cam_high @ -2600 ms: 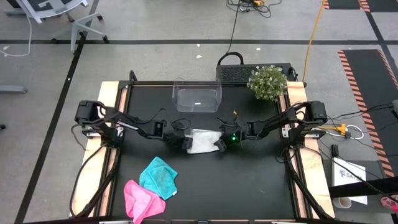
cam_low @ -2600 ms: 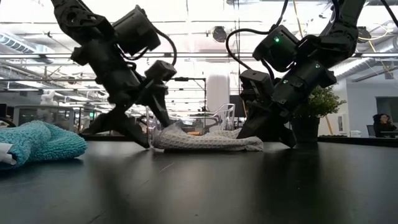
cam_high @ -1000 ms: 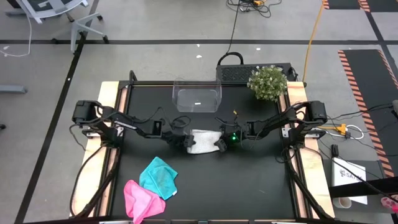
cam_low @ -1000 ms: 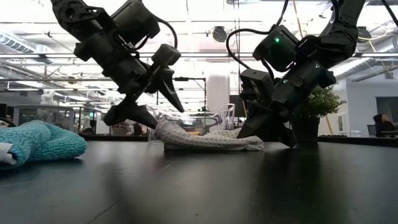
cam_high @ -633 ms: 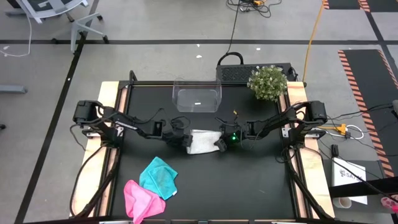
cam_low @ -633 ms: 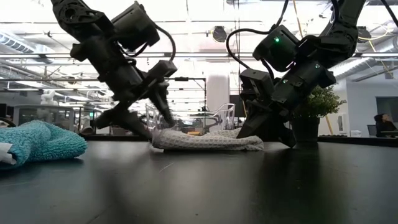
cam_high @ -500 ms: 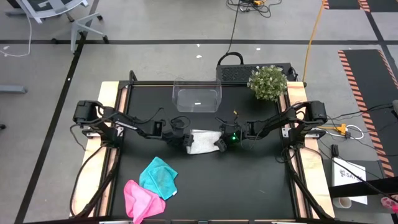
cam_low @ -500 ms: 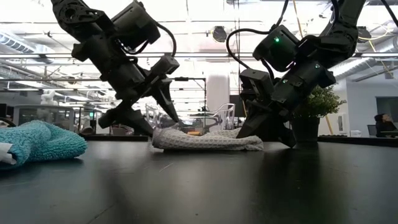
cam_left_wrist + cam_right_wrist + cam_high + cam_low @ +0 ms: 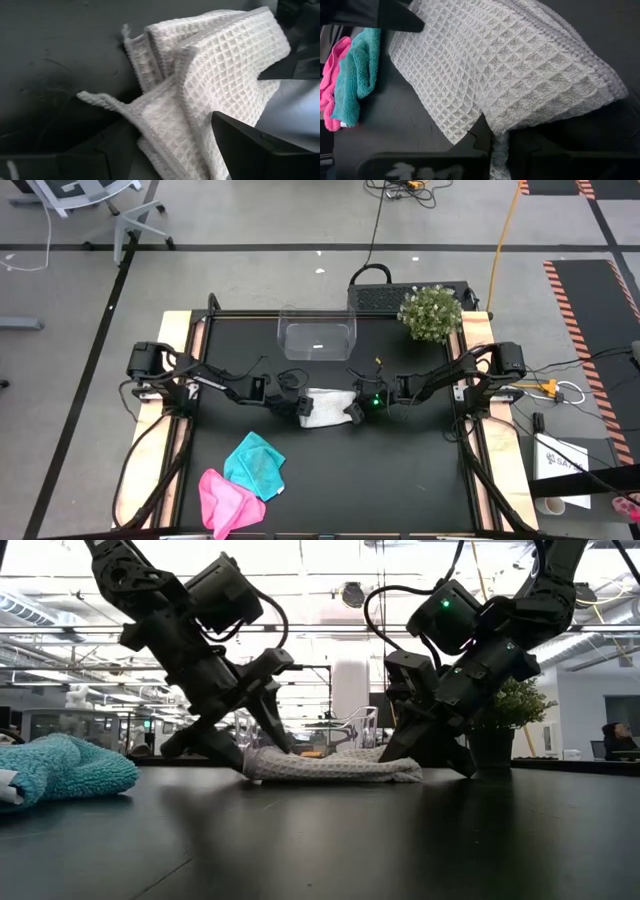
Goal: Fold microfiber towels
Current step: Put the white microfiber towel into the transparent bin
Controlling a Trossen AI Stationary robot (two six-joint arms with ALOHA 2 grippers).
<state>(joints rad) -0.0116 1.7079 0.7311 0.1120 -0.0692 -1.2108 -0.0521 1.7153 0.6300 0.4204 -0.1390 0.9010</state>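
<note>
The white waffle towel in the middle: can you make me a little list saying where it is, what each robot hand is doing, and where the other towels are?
white waffle-weave towel: mid-table, partly folded, flat on the black table
left hand: open, fingers astride the towel's left end
right hand: shut on the towel's right edge
teal fluffy towel: front left, crumpled, unfolded
bright pink fluffy towel: front edge, touching the teal one
clear plastic tub: back of table

A white waffle weave is shown on one towel (image 9: 323,407); teal (image 9: 257,464) and pink (image 9: 224,500) on the others.
</note>
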